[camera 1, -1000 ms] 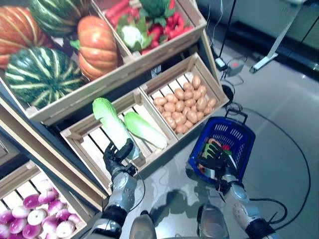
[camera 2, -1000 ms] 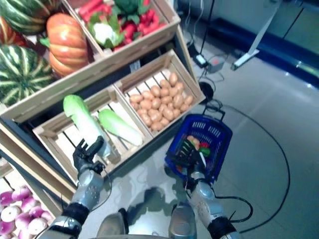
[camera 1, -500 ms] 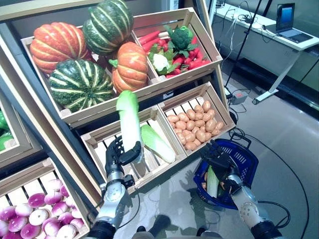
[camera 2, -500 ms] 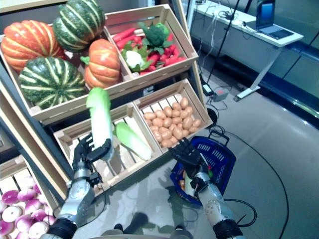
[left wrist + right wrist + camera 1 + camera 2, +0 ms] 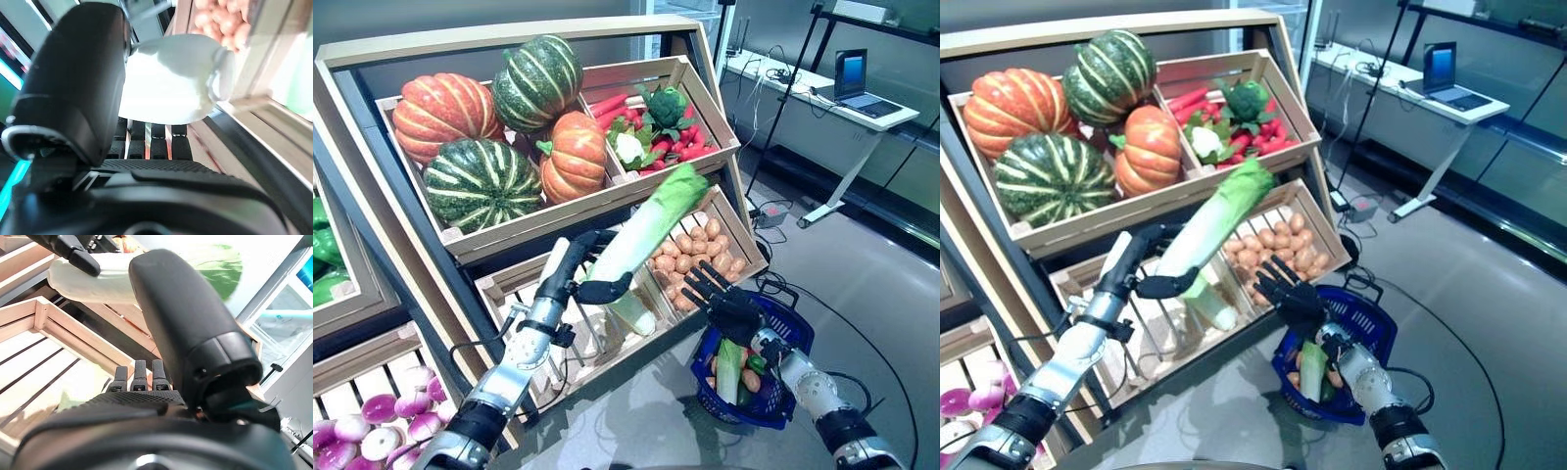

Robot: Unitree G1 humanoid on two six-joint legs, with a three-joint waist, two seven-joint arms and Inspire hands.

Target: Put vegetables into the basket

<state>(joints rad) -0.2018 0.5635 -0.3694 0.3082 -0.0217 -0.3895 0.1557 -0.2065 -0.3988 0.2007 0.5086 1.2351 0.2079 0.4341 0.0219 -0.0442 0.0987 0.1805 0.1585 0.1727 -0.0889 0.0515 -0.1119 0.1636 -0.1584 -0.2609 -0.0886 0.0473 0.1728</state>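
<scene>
One napa cabbage (image 5: 641, 225) is clamped in my left hand (image 5: 590, 277) by its white base, raised and tilted over the potato crate (image 5: 747, 238). My right hand (image 5: 729, 304) hangs with fingers spread, holding nothing, above the blue basket (image 5: 798, 338), which already holds vegetables.

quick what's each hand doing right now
Left hand: shut on the napa cabbage.
Right hand: open, empty, above the blue basket.

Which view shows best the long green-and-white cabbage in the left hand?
The left eye view: the whole long green-and-white cabbage shows, gripped by the left hand. The right eye view matches. The left wrist view shows only its pale stem end; the right also shows its green leafy top.
</scene>
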